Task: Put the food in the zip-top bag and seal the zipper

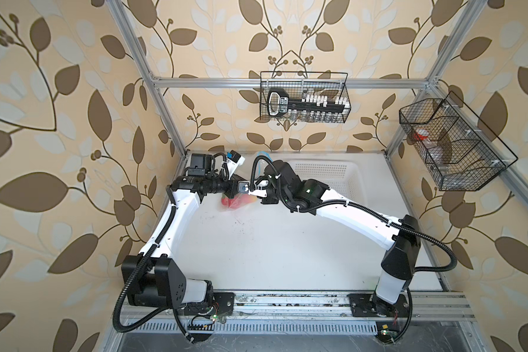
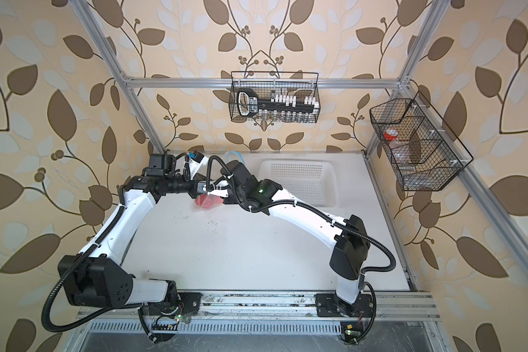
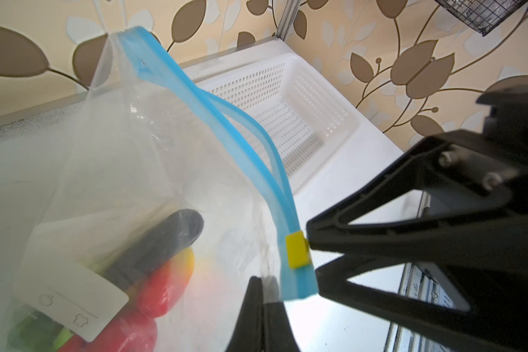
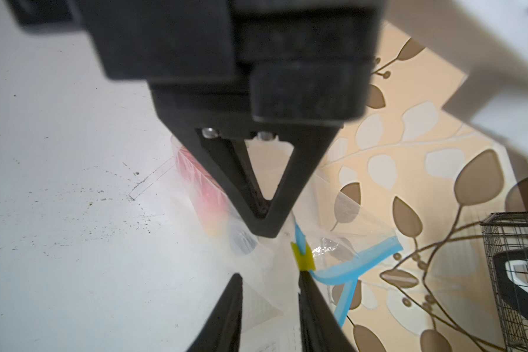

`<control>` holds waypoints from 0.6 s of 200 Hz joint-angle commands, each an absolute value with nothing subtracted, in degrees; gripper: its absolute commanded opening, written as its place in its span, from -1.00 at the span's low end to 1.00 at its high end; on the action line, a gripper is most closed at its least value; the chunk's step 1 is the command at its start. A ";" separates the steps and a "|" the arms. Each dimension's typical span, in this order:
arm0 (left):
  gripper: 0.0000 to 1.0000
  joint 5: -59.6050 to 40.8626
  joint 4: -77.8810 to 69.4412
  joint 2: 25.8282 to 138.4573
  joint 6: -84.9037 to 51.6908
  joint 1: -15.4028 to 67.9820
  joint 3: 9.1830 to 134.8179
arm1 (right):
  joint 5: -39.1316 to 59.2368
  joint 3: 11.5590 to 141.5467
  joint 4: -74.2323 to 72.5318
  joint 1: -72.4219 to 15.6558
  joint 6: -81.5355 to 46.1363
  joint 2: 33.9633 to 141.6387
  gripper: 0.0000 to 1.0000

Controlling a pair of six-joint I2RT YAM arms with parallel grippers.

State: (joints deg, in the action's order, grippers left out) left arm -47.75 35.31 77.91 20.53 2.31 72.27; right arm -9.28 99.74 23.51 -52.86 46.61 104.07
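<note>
Right at the pinched tips of the left gripper (image 4: 266, 225) sits a corner of the zip-top bag (image 3: 119, 152), clamped tight just under the end of the zipper (image 3: 156, 58). Facing it, the right gripper (image 3: 313, 254) has its jaws apart, and the yellow tab (image 3: 297, 250) sits right at their mouth, against one fingertip in the right wrist view but not squeezed. Beyond the tab, away from both grippers, the two blue strips part and gape, then meet again at the far corner, so the bag's mouth is open. Down inside, below the left gripper, the food is piled up: the dark eggplant (image 3: 165, 240) on top, the red-yellow fruit (image 3: 177, 274) under it, a red tomato (image 3: 128, 335) lower down, and something green half hidden behind the white label patch (image 3: 73, 298). Whether the load rests on the table (image 1: 287, 243) I cannot tell. Past the right gripper the white perforated basket (image 3: 250, 82) stands on the table, apart from the bag
</note>
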 commanded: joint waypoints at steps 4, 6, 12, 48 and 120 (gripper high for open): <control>-1.00 -49.70 33.48 76.56 19.86 2.55 72.79 | -8.45 98.54 19.52 -52.80 47.55 102.88 -0.33; -1.00 -49.74 33.35 76.60 19.75 2.55 72.78 | -8.40 98.42 19.36 -52.75 47.55 102.73 -0.33; -1.00 -49.83 33.15 76.62 19.47 2.55 72.86 | -7.99 98.31 19.09 -52.69 47.50 102.64 -0.32; -1.00 -50.17 33.43 76.83 18.95 2.55 73.72 | -7.97 100.13 20.21 -52.72 47.71 103.74 -0.32; -1.00 -50.89 33.27 76.94 18.61 2.55 73.81 | -8.96 101.34 20.76 -52.77 47.99 105.29 -0.37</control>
State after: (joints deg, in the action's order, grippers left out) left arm -48.05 34.41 77.91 18.83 2.31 72.27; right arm -9.02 99.66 20.80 -52.73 47.22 104.36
